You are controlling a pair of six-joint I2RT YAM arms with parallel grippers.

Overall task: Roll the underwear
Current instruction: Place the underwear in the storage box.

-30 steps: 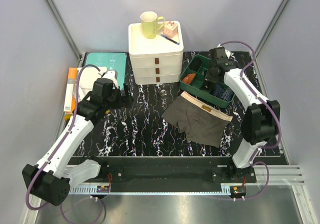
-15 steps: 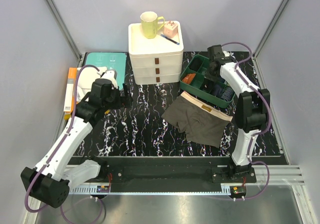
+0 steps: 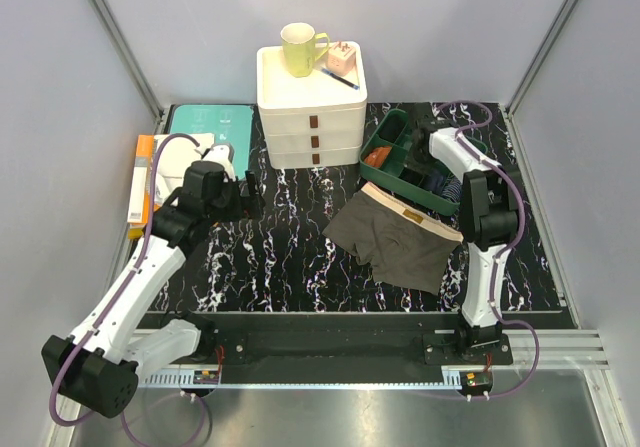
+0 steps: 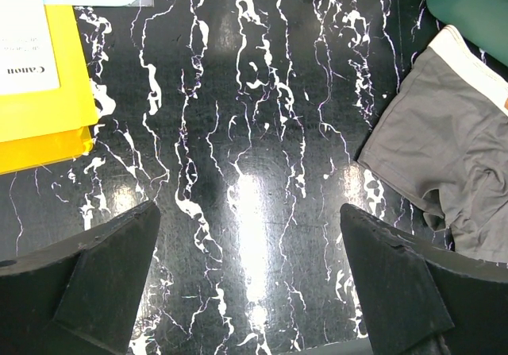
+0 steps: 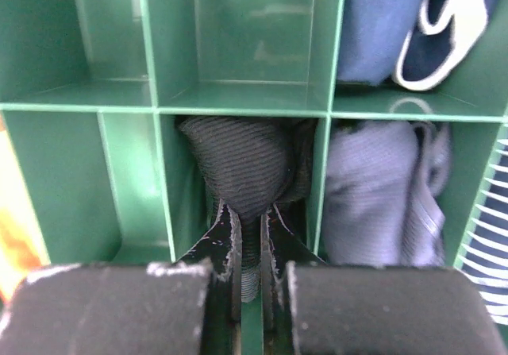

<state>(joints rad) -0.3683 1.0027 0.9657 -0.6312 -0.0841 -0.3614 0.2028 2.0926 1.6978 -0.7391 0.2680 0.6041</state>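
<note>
The dark olive-brown underwear (image 3: 400, 239) with a beige waistband lies flat on the black marbled table, right of centre; it also shows at the right edge of the left wrist view (image 4: 452, 148). A rolled black underwear (image 5: 238, 164) sits in a middle compartment of the green organizer (image 3: 395, 132). My right gripper (image 5: 247, 212) reaches down into that compartment, shut on the roll's lower fold. In the top view the right gripper (image 3: 432, 159) is over the organizer. My left gripper (image 4: 248, 212) hangs open above bare table, left of the olive pair (image 3: 250, 195).
A white drawer unit (image 3: 312, 107) with a yellow mug (image 3: 300, 49) stands at the back. A teal box (image 3: 210, 122) and yellow booklets (image 4: 40, 109) lie at the left. Blue cloth bundles (image 5: 373, 188) fill neighbouring compartments between the green organizer walls (image 5: 238, 101).
The right arm has reached further down, its wrist shifting slightly over the organizer while the gripper stays shut. The left arm has hardly moved.
</note>
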